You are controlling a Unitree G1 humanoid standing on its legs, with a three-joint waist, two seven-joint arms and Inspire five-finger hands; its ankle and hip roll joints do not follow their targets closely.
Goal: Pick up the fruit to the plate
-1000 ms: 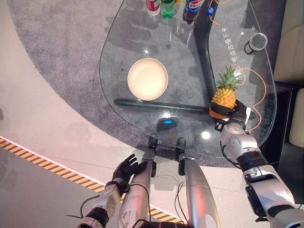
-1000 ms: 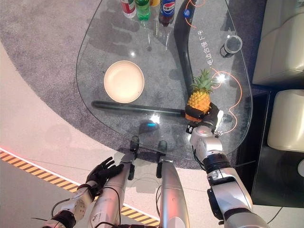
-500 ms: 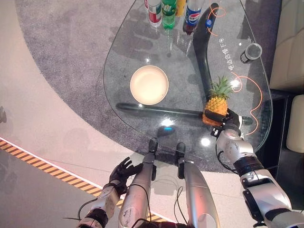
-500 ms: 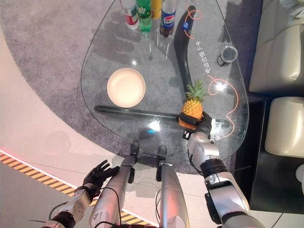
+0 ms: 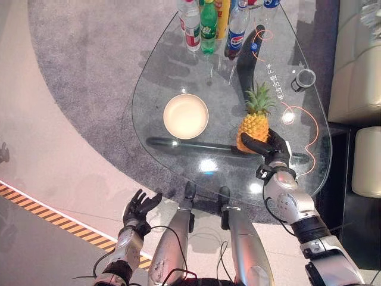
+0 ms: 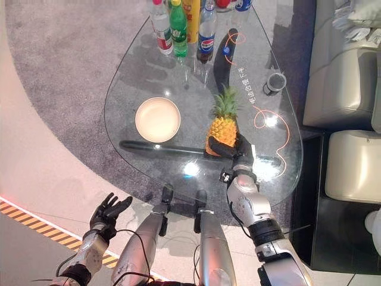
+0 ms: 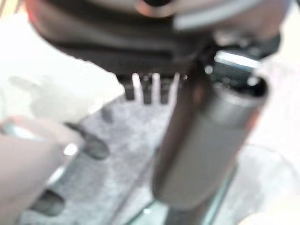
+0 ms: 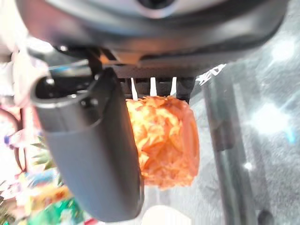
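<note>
Right hand [image 5: 271,149]: fingers and thumb curled round the lower body of the pineapple [image 5: 255,121], gripping it upright at centre right of the frame.
Left hand [image 5: 138,210]: lower left, fingers spread, holding nothing.
Plate [image 5: 186,116]: empty on the glass table [image 5: 161,71], left of the pineapple and apart from it.
Change: a second ago the pineapple sat further right; it now stands closer to the plate.
</note>
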